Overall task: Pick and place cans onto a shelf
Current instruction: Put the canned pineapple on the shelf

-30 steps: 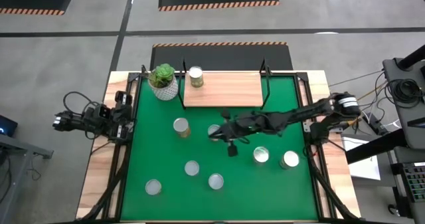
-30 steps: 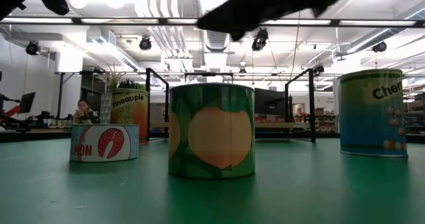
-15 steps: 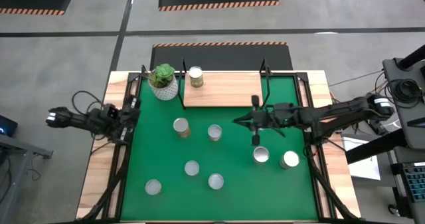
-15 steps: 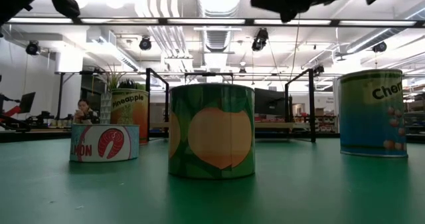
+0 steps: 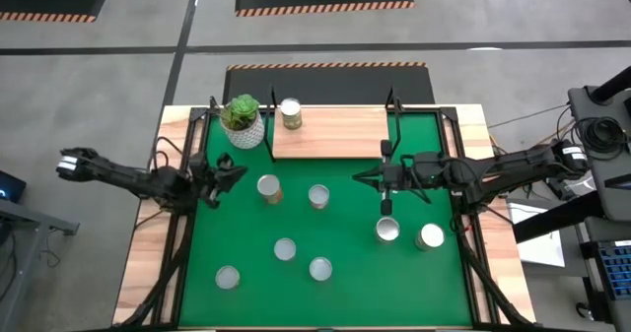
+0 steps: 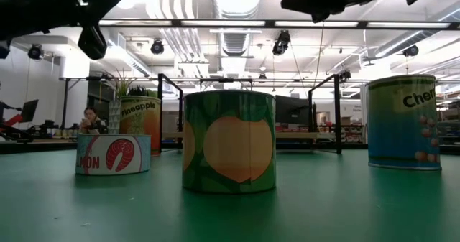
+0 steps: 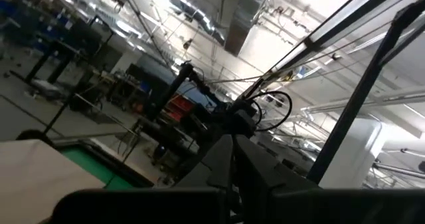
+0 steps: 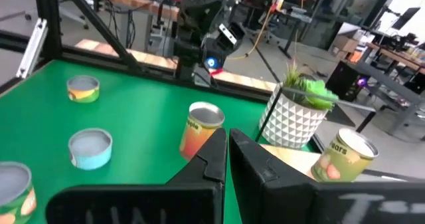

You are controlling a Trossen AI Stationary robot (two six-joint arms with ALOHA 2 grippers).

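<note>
Right gripper (image 5: 385,206): I see its fingers pressed together on nothing, hanging over the mat a little right of the middle, just beyond the can nearest it.
Left gripper (image 5: 240,169): fingers closed and empty, just in from the left edge of the table (image 5: 146,273), pointing toward the middle.
Shelf (image 5: 330,133): light-wood board at the table's back edge, black posts at its ends.
Cans on the shelf: one can (image 5: 290,113) stands at its left end; in the right wrist view I can read the letters "ears" on its label.
Cans on the mat: seven, spread over the green mat (image 5: 345,273) — two near the middle, three toward the front, two (image 5: 387,230) by the right edge.
Readable labels: "Pineapple" on the tall can (image 6: 140,123); a salmon picture and letters "MON" on the low can (image 6: 113,154); "Cher" on the blue can (image 6: 402,123), cut off by the can's curve; a peach picture, no words, on the centre can (image 6: 229,141).
Plant pot (image 5: 243,122): white, at the back left corner, beside the shelf.
Hard to make out: in the left wrist view I see mostly ceiling and room.
</note>
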